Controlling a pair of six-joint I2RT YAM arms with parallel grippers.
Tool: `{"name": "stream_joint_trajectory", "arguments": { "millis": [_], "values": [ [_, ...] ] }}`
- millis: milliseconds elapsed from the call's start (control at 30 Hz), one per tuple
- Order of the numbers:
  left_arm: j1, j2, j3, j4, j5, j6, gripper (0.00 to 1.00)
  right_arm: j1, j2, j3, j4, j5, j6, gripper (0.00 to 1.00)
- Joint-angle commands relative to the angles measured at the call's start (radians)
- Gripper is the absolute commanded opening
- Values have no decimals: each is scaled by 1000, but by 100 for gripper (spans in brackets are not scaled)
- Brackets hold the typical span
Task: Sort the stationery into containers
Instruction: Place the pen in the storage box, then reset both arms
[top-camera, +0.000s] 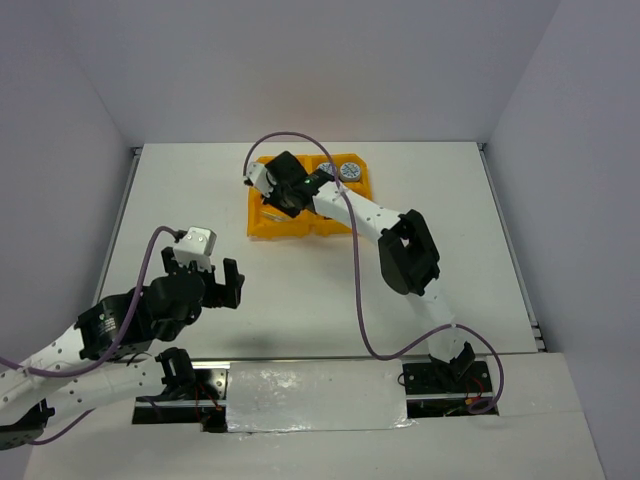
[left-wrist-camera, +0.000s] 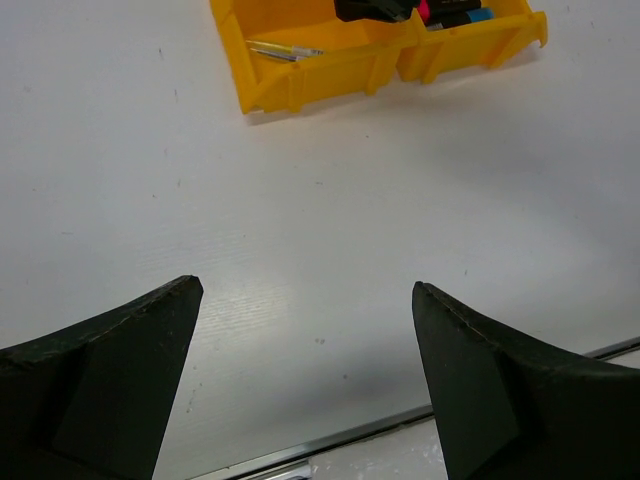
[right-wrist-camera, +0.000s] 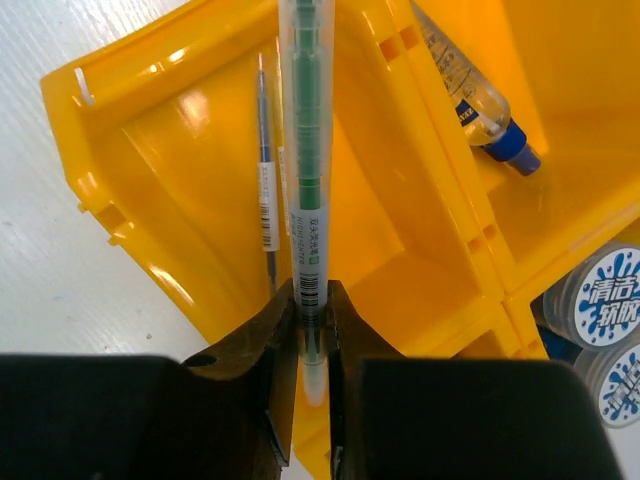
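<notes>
Clenched hard on a thin pen (right-wrist-camera: 304, 180) with the right gripper (right-wrist-camera: 311, 297), black fingers (right-wrist-camera: 270, 350) drawn in on the barrel just above its pale lower tip. Held the pen lengthwise over the orange-yellow tray (right-wrist-camera: 140, 170), above one of its compartments. Looked down past it on a second pen (right-wrist-camera: 266, 190), lying on that compartment's floor just beside the sloped wall. Showed across the divider a small bottle (right-wrist-camera: 470, 90) with a blue cap, flat in the next compartment, and two blue-white lidded tubs (right-wrist-camera: 605, 300) side by side at the right edge, in another. Hung the left gripper (left-wrist-camera: 305, 290) well apart from the tray — fingers (left-wrist-camera: 120, 370) released, spread wide above bare white table (left-wrist-camera: 300, 180). Caught from there black highlighters (left-wrist-camera: 455, 15) with pink and blue caps in a near compartment.
</notes>
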Motion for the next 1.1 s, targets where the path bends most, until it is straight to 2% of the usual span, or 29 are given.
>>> {"name": "stream_joint_trajectory", "arguments": {
  "millis": [0, 100, 133, 200, 233, 267, 300, 367, 400, 467, 533, 600, 633, 667, 700, 733, 767, 800, 833, 867, 900, 1000, 1067],
  "values": [
    [6, -30, 2, 48, 18, 35, 99, -12, -14, 33, -17, 23, -27, 18],
    [6, -39, 1, 51, 18, 35, 99, -17, -20, 21, -26, 27, -23, 28],
    [7, -41, 1, 51, 18, 33, 99, -17, -22, 15, -25, 31, -20, 36],
    [7, -38, 1, 49, 17, 32, 99, -18, -27, 20, -34, 46, -17, 44],
    [7, -36, 2, 48, 17, 33, 99, -18, -31, 21, -36, 53, -10, 58],
    [7, -34, 2, 46, 15, 30, 99, -18, -49, 24, -43, 60, -4, 64],
    [7, -33, 2, 45, 12, 30, 99, -20, -65, 29, -48, 50, 2, 86],
    [7, -31, 4, 40, 7, 25, 99, -21, -108, 18, -46, 31, 11, 92],
    [9, -33, 5, 37, -3, 24, 99, -22, -167, -5, -34, 19, 23, 100],
    [15, -33, 13, 20, -34, -10, 99, -21, -238, -34, -19, 19, 49, 100],
    [39, -27, 27, -20, -104, -42, 99, -21, -388, -129, 32, 37, 121, 100],
    [73, -12, 44, -67, -147, -96, 99, -21, -526, -314, 159, 60, 214, 100],
    [120, -4, 47, -75, -173, -109, 99, -22, -672, -382, 199, 77, 248, 100],
    [148, 11, 48, -78, -175, -126, 99, -23, -748, -511, 274, 85, 281, 100],
    [186, 21, 50, -68, -166, -123, 99, -22, -824, -567, 303, 103, 355, 100],
    [270, 28, 50, -51, -126, -117, 99, -22, -967, -626, 325, 126, 397, 100],
    [320, 42, 44, -32, -96, -88, 99, -25, -1035, -722, 346, 175, 475, 100],
    [375, 44, 39, -9, -63, -68, 99, -25, -1101, -761, 342, 203, 518, 100],
    [483, 44, 35, 38, 8, -30, 99, -25, -1214, -796, 327, 274, 554, 100],
    [539, 41, 24, 55, 41, -16, 99, -26, -1264, -845, 261, 319, 619, 100],
    [643, 36, 19, 83, 67, -7, 99, -28, -1310, -862, 223, 356, 649, 100],
    [810, 16, 4, 117, 148, 54, 99, -26, -1459, -924, 32, 464, 744, 100],
    [860, 1, -5, 141, 202, 73, 99, -29, -1556, -971, -83, 516, 802, 100]
  ]
}}
